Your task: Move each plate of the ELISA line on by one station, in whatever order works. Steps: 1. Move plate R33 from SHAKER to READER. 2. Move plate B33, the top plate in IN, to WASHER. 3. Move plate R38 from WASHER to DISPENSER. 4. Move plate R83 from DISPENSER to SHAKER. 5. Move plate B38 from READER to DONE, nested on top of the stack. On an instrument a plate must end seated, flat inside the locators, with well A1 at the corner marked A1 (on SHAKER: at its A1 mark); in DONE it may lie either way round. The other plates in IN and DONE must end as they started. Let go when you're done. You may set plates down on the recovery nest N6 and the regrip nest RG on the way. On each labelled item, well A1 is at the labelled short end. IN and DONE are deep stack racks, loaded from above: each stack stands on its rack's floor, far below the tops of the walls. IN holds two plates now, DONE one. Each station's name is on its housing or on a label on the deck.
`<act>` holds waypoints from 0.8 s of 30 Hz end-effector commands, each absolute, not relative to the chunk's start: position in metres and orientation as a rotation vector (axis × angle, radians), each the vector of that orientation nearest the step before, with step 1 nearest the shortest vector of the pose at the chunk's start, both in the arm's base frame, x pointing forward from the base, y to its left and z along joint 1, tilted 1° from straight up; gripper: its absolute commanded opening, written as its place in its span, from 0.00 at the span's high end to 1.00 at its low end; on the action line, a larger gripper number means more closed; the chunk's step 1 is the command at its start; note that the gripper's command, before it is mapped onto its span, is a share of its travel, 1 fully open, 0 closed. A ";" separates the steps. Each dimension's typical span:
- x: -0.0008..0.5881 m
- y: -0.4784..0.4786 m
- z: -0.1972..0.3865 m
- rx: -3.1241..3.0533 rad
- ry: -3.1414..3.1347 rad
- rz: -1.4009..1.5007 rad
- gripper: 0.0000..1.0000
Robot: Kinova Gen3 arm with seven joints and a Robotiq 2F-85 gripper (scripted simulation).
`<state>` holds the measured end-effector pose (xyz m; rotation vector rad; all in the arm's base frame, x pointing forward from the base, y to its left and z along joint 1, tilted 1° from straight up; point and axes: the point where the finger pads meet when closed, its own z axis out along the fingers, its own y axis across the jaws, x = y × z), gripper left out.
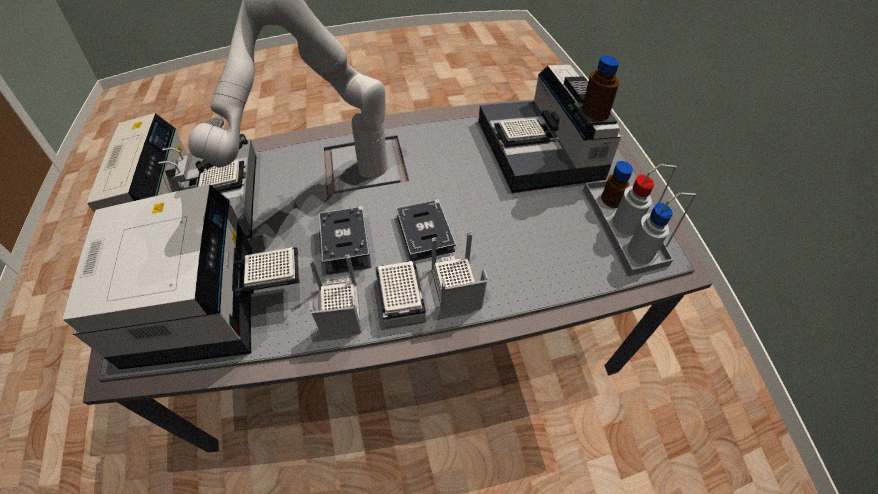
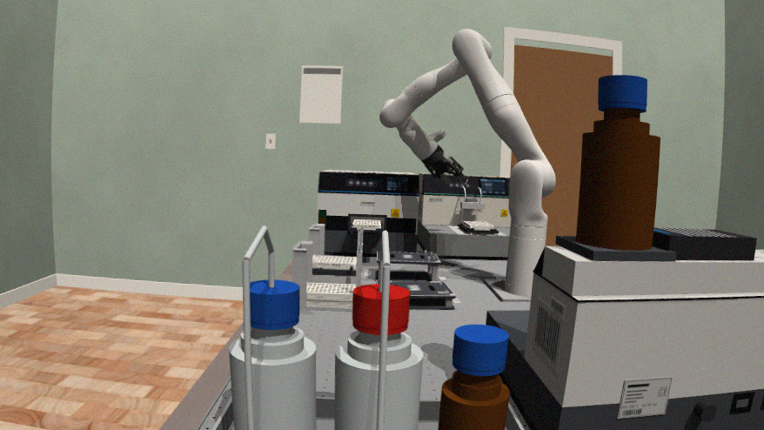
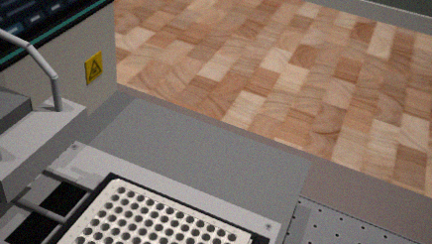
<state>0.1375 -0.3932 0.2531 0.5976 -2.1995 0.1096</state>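
My gripper (image 2: 455,166) is open and empty. It hangs above the instrument at the back left of the table, over the white well plate (image 1: 219,174) (image 2: 477,225) (image 3: 149,218) that lies flat in that instrument's nest. My fingers do not show in the wrist view. A second plate (image 1: 270,267) (image 2: 366,222) lies on the tray of the large front-left instrument. A third plate (image 1: 399,286) sits on the low stand between the two stack racks (image 1: 336,319) (image 1: 461,297), each with a plate (image 1: 337,296) (image 1: 454,272) inside. Another plate (image 1: 521,129) lies on the right-hand instrument. I cannot read the plate labels.
The dark nests RG (image 1: 343,233) and N6 (image 1: 424,227) stand mid-table with nothing on them. A bent tube (image 3: 45,69) rises beside the back-left nest. A tray of bottles (image 1: 638,208) stands at the right edge. A brown bottle (image 1: 600,92) tops the right instrument.
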 end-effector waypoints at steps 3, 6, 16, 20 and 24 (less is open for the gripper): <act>0.138 -0.393 0.254 0.597 -2.200 0.112 0.00; 0.138 -0.393 0.254 0.597 -2.200 0.112 0.00; 0.138 -0.393 0.254 0.597 -2.200 0.112 0.00; 0.143 -0.382 0.251 0.636 -2.227 0.104 0.00; 0.148 -0.370 0.250 0.667 -2.255 0.100 0.00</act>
